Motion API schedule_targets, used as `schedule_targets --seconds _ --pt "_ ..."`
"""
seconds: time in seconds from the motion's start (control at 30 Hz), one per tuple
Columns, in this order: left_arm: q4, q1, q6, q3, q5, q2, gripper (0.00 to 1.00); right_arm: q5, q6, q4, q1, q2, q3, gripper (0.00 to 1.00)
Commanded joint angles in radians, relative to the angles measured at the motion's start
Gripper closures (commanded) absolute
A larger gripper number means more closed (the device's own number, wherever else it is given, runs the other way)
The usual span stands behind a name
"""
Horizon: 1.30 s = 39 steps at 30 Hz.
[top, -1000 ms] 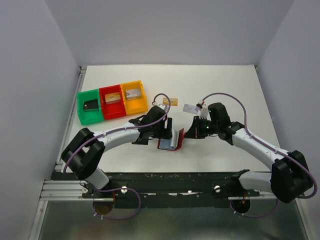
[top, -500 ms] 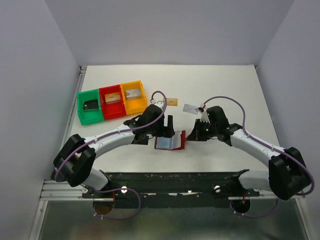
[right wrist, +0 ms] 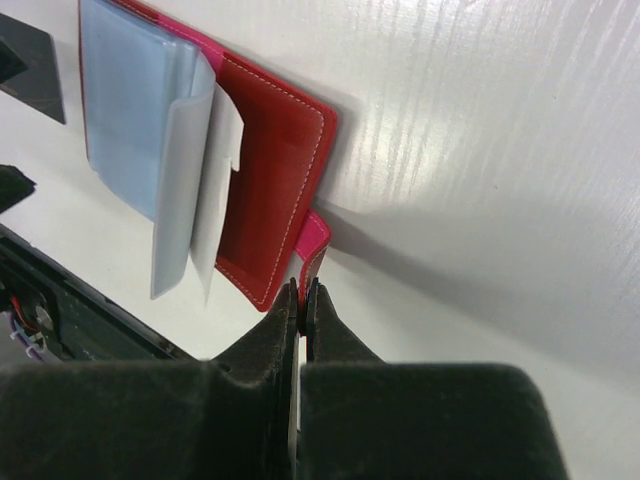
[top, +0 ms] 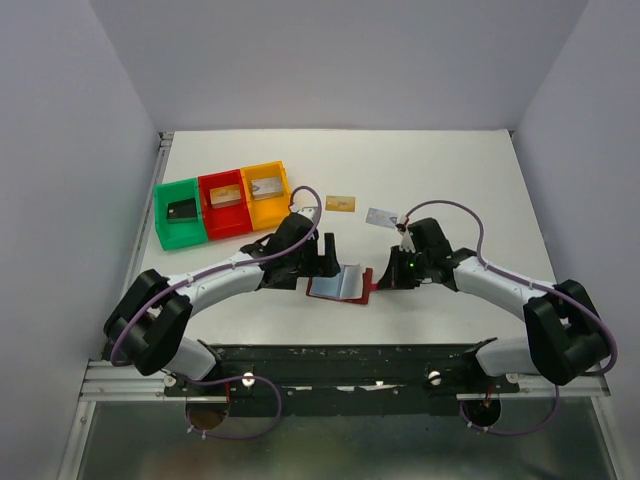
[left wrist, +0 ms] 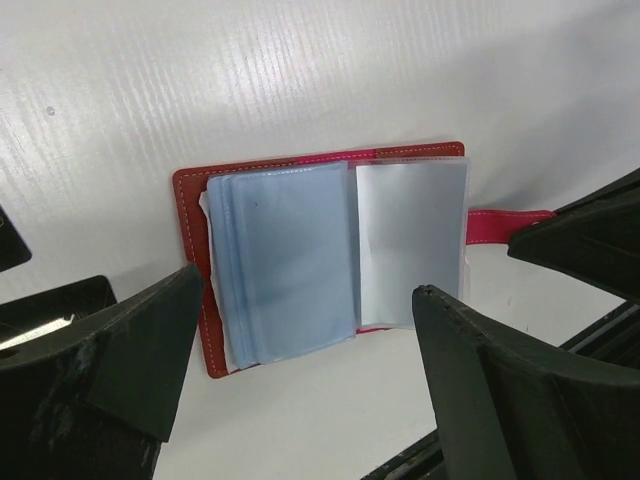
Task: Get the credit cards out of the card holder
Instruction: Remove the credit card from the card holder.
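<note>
Maroon card holder [top: 338, 284] lying open on worktop [top: 450, 170]; we're pinching its snap tab [right wrist: 320, 232] with right end effector [right wrist: 302, 298], left end effector [left wrist: 305, 300] hanging wide above it. Gold card [top: 341, 203], silver card [top: 380, 216] lying behind it.

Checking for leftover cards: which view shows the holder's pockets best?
Left wrist: the open holder lies flat, pale blue pockets facing the camera. Right wrist sees them obliquely and cropped; the top view shows them small and distant.

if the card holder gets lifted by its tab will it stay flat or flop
Probably flops: the card holder lies open, its plastic sleeves fanning loose. The thin tab pinched in the right end effector likely bends first.
</note>
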<state>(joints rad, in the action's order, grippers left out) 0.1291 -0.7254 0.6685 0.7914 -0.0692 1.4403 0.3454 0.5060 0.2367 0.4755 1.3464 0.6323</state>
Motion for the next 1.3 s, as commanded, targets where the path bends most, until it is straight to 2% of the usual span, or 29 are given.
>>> schedule_targets --seconds 0.0,0.27,0.8,1.27 --pt "-0.045 0.007 0.006 -0.006 -0.058 0.015 0.03 -0.023 0.014 -0.013 -0.005 0.023 -0.025 1.00" --pt "-0.069 0.006 -0.009 0.008 -0.110 0.060 0.08 -0.019 0.008 -0.016 -0.005 0.022 -0.023 1.00" --pt "-0.054 0.001 -0.035 0.037 -0.158 0.147 0.09 -0.008 0.008 -0.017 -0.006 0.033 -0.017 1.00" --pt "-0.066 -0.057 -0.139 0.129 -0.293 0.213 0.09 0.012 0.009 -0.030 -0.008 0.057 -0.014 1.00"
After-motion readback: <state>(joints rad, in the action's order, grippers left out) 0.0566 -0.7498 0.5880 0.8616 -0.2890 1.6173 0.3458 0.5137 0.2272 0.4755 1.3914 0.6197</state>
